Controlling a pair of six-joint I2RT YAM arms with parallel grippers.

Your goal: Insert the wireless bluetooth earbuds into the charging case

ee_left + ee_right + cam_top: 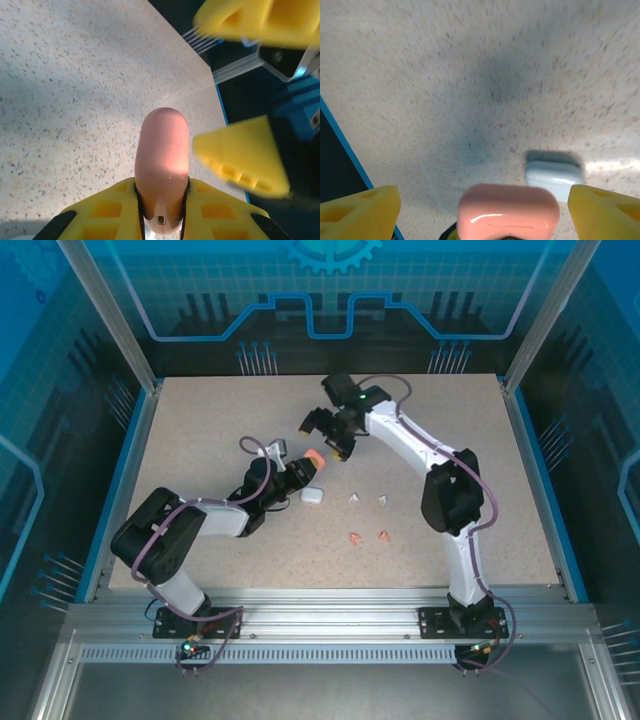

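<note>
Top external view puts the two pink earbuds (354, 538) loose on the surface (200, 430), side by side. The two white earbuds (353, 498) lie just beyond them, and the white case (312, 496) sits to the left of those. None of the four is in a case yet.

The pink case (314, 462) lies beyond and to the left of its earbuds, pinched at one end by the left jaws. In the left wrist view its long axis runs straight out from those jaws, rounded free end leading (the lid looks closed, though the seam is hard to read). That free end points at the right jaws. They stand spread wide, one finger on each side of the case with a gap on both sides, as the right wrist view shows.

So the case lies off-centre in front of the right jaws, and I judge the next move is theirs, on the lid. For the earbuds, your free arm is the right arm (420, 445), and they lie on its near side, toward the bases.
</note>
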